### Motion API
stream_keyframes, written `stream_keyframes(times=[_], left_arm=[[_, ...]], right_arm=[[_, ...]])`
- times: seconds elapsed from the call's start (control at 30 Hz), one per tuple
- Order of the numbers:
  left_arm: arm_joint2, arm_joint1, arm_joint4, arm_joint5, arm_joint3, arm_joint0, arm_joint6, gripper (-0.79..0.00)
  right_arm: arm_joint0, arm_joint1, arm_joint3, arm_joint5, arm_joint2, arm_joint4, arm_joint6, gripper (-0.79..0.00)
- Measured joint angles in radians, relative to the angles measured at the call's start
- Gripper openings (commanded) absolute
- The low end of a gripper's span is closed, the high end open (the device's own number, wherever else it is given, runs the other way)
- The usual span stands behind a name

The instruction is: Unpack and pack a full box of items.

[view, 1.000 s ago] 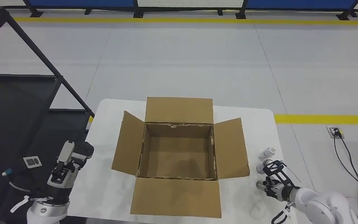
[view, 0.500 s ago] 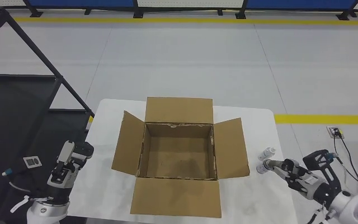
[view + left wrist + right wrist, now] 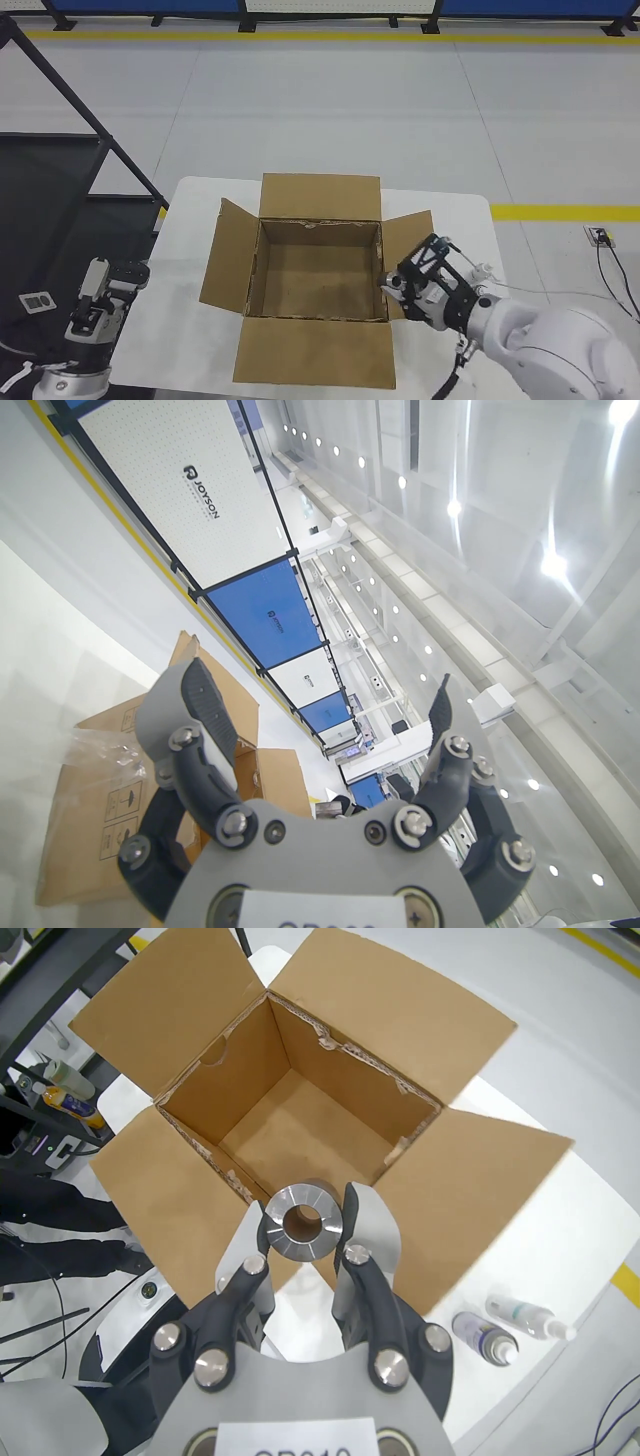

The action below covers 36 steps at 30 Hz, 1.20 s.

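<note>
Metal ring (image 3: 278, 1224) gripped in right hand (image 3: 303, 1218), over box (image 3: 390, 1018) rim (flaps open)

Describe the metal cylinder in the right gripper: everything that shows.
The metal cylinder is short and thick, with a round hole in its middle. Its end face looks like bright brushed steel with faint radial lines; the side wall is darker grey. The right gripper clamps it by the sides, one finger on each, end face toward the wrist camera. It hangs above the rim of the open cardboard box, touching nothing else.
</note>
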Motion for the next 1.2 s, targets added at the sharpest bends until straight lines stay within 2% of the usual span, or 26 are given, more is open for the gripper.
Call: stream_keyframes(times=[0.1, 0.23, 0.33, 0.43, 0.57, 0.73, 0.93, 1.1, 1.13, 1.17, 1.2], left_arm=[[-0.024, -0.001, -0.021, -0.021, 0.005, 0.027, 0.013, 0.0], [-0.044, -0.002, -0.048, -0.042, 0.006, 0.053, 0.024, 0.0], [-0.049, -0.003, -0.059, -0.048, 0.004, 0.063, 0.028, 0.0], [-0.051, -0.003, -0.064, -0.052, 0.003, 0.068, 0.029, 0.0], [-0.051, -0.003, -0.065, -0.052, 0.003, 0.07, 0.031, 0.0], [-0.051, -0.003, -0.064, -0.051, 0.002, 0.071, 0.029, 0.0], [-0.051, -0.003, -0.064, -0.051, 0.002, 0.071, 0.029, 0.0], [-0.051, -0.003, -0.064, -0.051, 0.002, 0.071, 0.029, 0.0], [-0.051, -0.003, -0.064, -0.051, 0.002, 0.071, 0.029, 0.0], [-0.051, -0.003, -0.064, -0.051, 0.002, 0.071, 0.029, 0.0], [-0.051, -0.003, -0.064, -0.051, 0.002, 0.071, 0.029, 0.0]], right_arm=[[0.191, -0.049, 0.128, 0.114, -0.217, -0.046, -0.018, -0.785], [0.433, -0.143, 0.344, 0.252, -0.475, -0.028, -0.047, -0.785], [0.564, -0.217, 0.497, 0.311, -0.614, 0.024, -0.076, -0.785], [0.645, -0.288, 0.64, 0.348, -0.721, 0.045, -0.124, -0.785], [0.694, -0.373, 0.805, 0.401, -0.823, 0.033, -0.184, -0.785], [0.718, -0.465, 1.016, 0.398, -0.883, 0.059, -0.233, -0.785], [0.728, -0.557, 1.22, 0.406, -0.932, 0.035, -0.268, -0.785], [0.728, -0.612, 1.354, 0.364, -0.932, 0.048, -0.298, -0.785], [0.73, -0.624, 1.383, 0.352, -0.928, 0.054, -0.303, -0.754], [0.732, -0.632, 1.403, 0.342, -0.926, 0.058, -0.306, -0.579], [0.734, -0.639, 1.422, 0.333, -0.924, 0.06, -0.309, -0.468]])
